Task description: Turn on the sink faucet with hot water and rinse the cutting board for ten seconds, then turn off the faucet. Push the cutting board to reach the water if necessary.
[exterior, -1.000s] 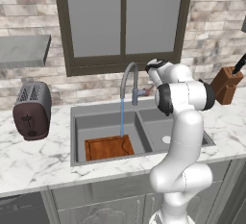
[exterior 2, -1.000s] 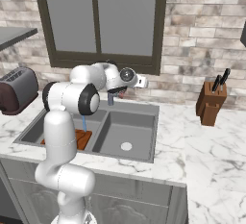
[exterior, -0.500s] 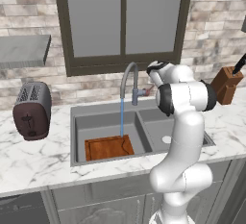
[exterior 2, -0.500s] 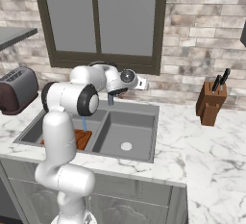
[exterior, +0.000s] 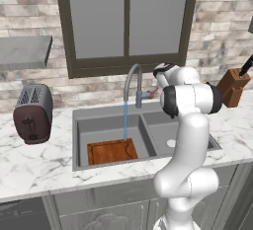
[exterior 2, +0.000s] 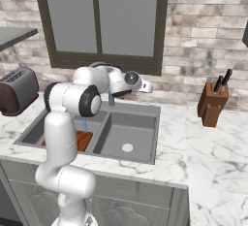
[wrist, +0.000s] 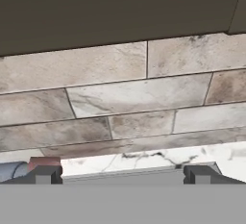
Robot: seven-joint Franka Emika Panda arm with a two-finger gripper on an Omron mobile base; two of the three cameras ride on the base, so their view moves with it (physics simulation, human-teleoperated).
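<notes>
Our two dark fingers point(wrist: 47, 174) stand wide apart with nothing between them, facing the stone-tile wall below the dark window frame point(wrist: 115, 11). In the hand view the reddish tip of the faucet's small side lever point(wrist: 44, 162) sits just beside our left-hand fingertip; we cannot tell whether they touch.

From the left base view, the tall grey metal gooseneck faucet point(exterior: 132, 82) arches over the left basin of the grey rectangular double-basin sink point(exterior: 111, 121). A thin, straight, light-blue stream of water point(exterior: 125, 120) falls from its spout onto the flat reddish-brown wooden cutting board point(exterior: 112, 151), which lies on the floor of the left basin toward its front. The stream lands near the board's back edge.

Our white arm point(exterior: 189, 125) rises in front of the right basin, its hand to the right of the faucet, facing the wall. On the marble counter point(exterior: 34, 160) a dark red toaster point(exterior: 32, 112) stands left of the sink, and a brown knife block point(exterior 2: 212, 103) stands well to the right.
</notes>
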